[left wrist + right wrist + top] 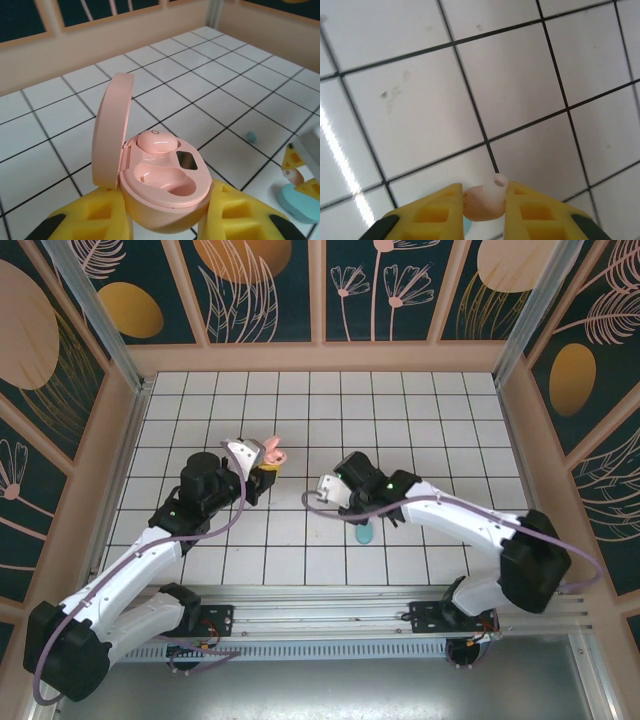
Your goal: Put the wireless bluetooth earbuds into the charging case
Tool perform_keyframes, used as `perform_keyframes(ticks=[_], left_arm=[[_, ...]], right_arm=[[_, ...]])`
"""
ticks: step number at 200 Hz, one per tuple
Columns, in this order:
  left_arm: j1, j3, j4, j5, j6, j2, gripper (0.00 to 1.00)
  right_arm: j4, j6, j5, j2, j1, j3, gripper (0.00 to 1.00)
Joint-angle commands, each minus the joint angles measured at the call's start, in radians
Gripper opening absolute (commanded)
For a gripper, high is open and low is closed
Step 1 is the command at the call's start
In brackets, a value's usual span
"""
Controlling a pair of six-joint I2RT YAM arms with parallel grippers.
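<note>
"Which step?"

"Second bud going in. The left gripper (167,215) clamps the glossy pink oval plastic charging case (150,192), lid (111,130) open. One rounded pink plastic earbud (156,142) sits at its 12 o'clock end."

"Next?"

"The right gripper (485,199) pinches a second pink earbud (480,207). Seen from above, it likely needs carrying towards 10 o'clock, then aligning over the empty socket (160,177)."

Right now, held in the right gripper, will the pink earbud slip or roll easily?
The pink earbud looks smooth and rounded, so it may slip or twist in the right gripper. Dropped on the tiles, it would probably roll.
</note>
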State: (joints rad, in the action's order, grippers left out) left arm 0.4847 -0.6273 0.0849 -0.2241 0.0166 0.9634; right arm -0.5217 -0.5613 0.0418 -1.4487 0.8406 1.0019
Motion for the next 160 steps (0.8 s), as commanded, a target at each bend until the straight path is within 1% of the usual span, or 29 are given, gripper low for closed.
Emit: perform_keyframes(ticks=[1,39,60,100,124,136,148,160], left_arm=[[0.004,0.037,0.025,0.089,-0.039,-0.032,0.0],[0.003,0.074,0.07,0.085,-0.056,-0.046,0.0],[0.002,0.086,0.074,0.083,-0.058,-0.048,0.0],[0.003,0.09,0.072,0.096,-0.031,-0.046,0.0],[0.003,0.084,0.069,0.104,-0.017,-0.047,0.0],[0.002,0.082,0.068,0.107,-0.015,-0.052,0.0],[0.003,0.082,0.07,0.108,-0.017,-0.056,0.0],[0.003,0.081,0.073,0.106,-0.02,-0.058,0.0]], right_arm=[[0.123,0.066,-0.156,-0.116,-0.049,0.065,0.23],[0.044,0.07,-0.202,-0.381,-0.13,0.214,0.27],[0.012,0.096,-0.21,-0.449,-0.147,0.262,0.3],[-0.067,0.194,-0.191,-0.511,-0.152,0.345,0.39],[-0.118,0.323,-0.163,-0.503,-0.165,0.407,0.46],[-0.14,0.419,-0.147,-0.47,-0.172,0.444,0.5],[-0.137,0.534,-0.148,-0.422,-0.177,0.459,0.51],[-0.121,0.687,-0.162,-0.37,-0.178,0.449,0.51]])
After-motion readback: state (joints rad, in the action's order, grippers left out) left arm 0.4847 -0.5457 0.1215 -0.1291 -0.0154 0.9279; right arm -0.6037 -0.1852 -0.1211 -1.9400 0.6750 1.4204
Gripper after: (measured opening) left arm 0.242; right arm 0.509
